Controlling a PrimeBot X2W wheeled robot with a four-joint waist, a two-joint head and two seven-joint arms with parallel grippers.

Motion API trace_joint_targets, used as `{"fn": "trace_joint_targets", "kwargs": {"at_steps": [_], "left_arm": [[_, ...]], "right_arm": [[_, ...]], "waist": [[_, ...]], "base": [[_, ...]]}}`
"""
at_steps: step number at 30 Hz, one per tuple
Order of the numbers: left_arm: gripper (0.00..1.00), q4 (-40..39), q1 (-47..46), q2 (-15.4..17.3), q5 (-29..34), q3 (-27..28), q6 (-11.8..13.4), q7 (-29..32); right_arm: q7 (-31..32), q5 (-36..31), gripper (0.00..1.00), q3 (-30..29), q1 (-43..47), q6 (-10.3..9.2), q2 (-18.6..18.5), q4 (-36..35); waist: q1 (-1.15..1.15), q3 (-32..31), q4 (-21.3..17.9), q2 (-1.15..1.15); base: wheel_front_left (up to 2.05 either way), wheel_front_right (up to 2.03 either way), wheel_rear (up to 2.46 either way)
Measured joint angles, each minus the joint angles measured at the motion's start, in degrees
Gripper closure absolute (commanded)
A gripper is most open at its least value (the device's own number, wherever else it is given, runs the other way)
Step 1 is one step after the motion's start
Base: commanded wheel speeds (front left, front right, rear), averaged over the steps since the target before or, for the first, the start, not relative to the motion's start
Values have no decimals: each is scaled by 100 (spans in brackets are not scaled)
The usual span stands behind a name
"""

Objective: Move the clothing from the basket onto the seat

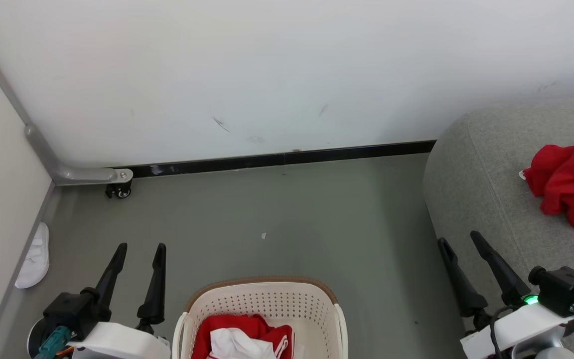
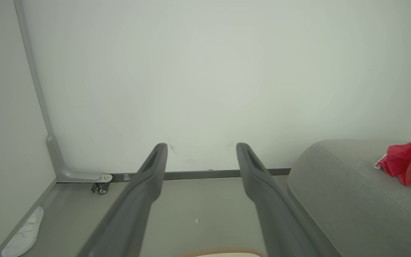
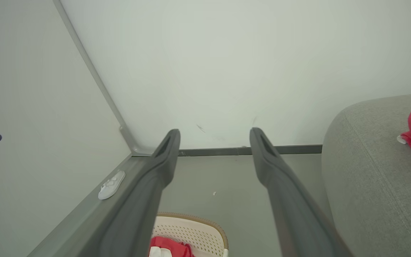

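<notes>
Head view, near centre: basket (image 1: 262, 299) on the floor (image 1: 277, 209), set between the two arms and within reach of either. Inside, toward its left side, a crumpled red-and-white garment (image 1: 239, 334), bunched low beneath the brown rim (image 1: 262, 280) and sagging as soft cloth does. Near end of the basket cut off by the frame, so anything lying there cannot be told. On the right, the seat (image 1: 476, 189), rounded corner toward the basket. On top of it, toward the far right, a red garment (image 1: 568, 184) heaped loosely, well apart from the basket. Judged from that: part of the clothing across already, part yet to go.

Left jaws at near left, released and spread wide, grasping nothing, fingers (image 1: 156, 279) pointing toward the far wall (image 1: 267, 75), beside the basket but apart from it. Right jaws at near right, likewise released and empty, seen against the seat's near-left edge. Left and right wrist views: floor, wall and part of the basket between each parted pair. Probably held wide to be ready for a drop onto the fabric.

Next, as a guess: down into the basket, pinching a thick fold rather than a thin hem, lifting clear of the rim, then swinging right. Risk: cloth snagging on the rim, or tipping the light basket.

White slipper (image 1: 35, 262) by the left wall, well apart; no part of the job.
</notes>
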Motion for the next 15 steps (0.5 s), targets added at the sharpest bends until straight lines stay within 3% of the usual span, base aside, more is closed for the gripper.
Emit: {"fn": "trace_joint_targets", "kwargs": {"at_steps": [15], "left_arm": [[0, 4, 5, -174, 215, 193, -175, 0]], "right_arm": [[0, -10, 0, -48, 28, 0, 22, -40]], "waist": [[0, 5, -8, 0]], "base": [[0, 0, 0]]}}
